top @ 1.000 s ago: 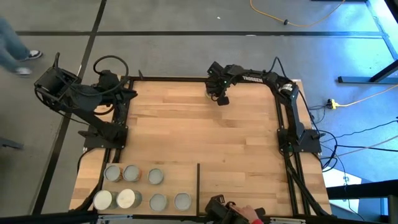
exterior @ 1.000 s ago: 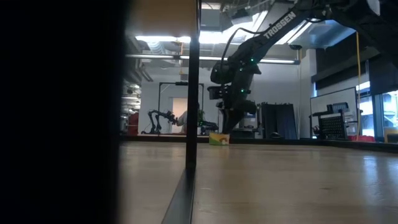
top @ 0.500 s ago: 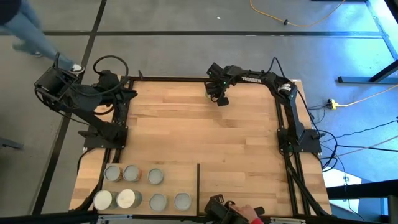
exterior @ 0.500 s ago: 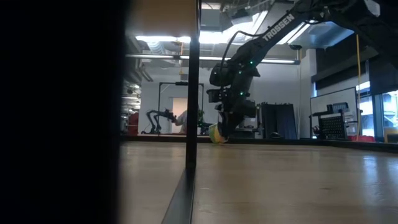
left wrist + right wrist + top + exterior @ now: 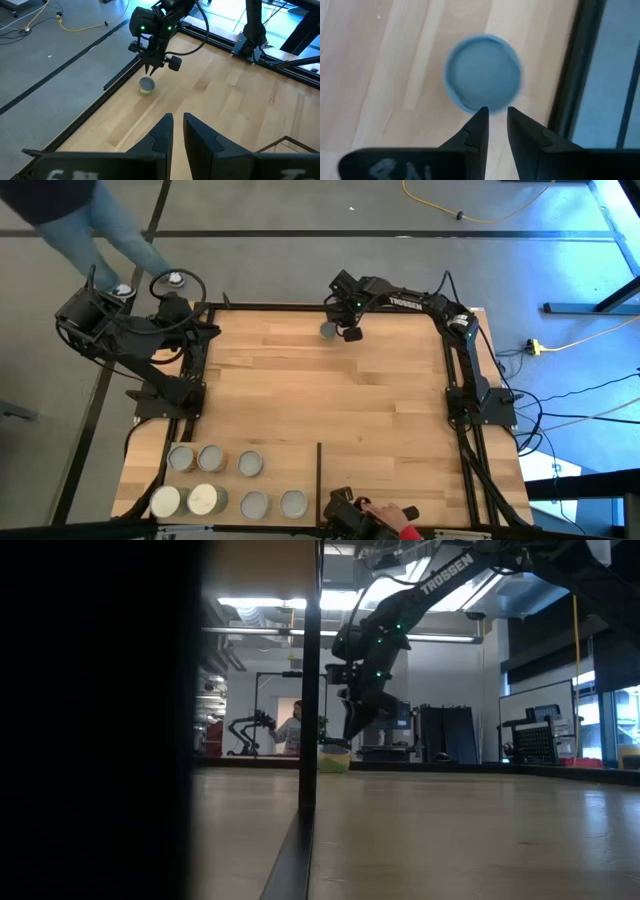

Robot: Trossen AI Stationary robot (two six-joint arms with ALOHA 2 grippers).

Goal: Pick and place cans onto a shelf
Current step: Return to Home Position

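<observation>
One small round can (image 5: 328,330) with a grey top and yellow-green side stands upright on its base on the planked tabletop near the far edge. It also shows in the low view (image 5: 333,758), left wrist view (image 5: 146,86) and right wrist view (image 5: 482,72). My right gripper (image 5: 350,334) hangs open, pointing down, just above and to the right of it (image 5: 348,737), touching nothing. Several cans (image 5: 211,459) stand on the pale shelf board (image 5: 285,465) at the near left. My left gripper (image 5: 178,120) is part open and waits at the far left.
The shelf's thin black upright edge (image 5: 319,470) runs along its right side and shows close up in the low view (image 5: 310,690). A person's hand (image 5: 395,515) holds a dark device at the near edge. A person's legs (image 5: 100,230) pass beyond the far left corner.
My right gripper has gone a little toward the table's far edge and left, and has risen. The can stood right beside its fingertips, tipped half a second ago, and now stands upright again, shifted toward the table's left. A person has walked further in at the far left.
</observation>
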